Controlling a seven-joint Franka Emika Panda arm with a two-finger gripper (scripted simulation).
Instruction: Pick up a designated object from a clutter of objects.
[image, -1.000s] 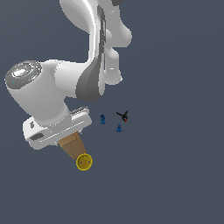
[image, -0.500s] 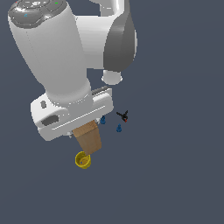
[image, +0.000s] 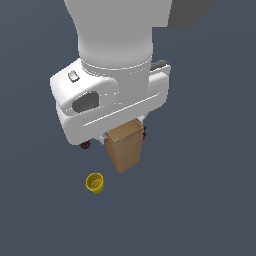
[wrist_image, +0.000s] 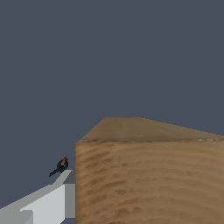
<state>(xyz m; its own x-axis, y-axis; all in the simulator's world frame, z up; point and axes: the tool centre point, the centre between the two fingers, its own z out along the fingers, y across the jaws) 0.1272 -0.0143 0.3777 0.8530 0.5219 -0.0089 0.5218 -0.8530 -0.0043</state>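
A plain, flat dark slate-blue ground (image: 210, 200) fills both views, evenly lit.

Not a real room: a simulator's bare render. Flat slate-grey ground (image: 210, 200) fills both my views, no walls, furniture or horizon. My white arm housing (image: 112, 102) is smooth and untextured. Loose test props only: wooden block (image: 125, 145) with painted-on grain, yellow cup (image: 94, 182), tiny black-and-red piece (wrist_image: 61, 166). Reads as a lab-style test scene.

Tan grained wooden block (image: 125, 146) upright (yellow cup (image: 94, 182) nearby).
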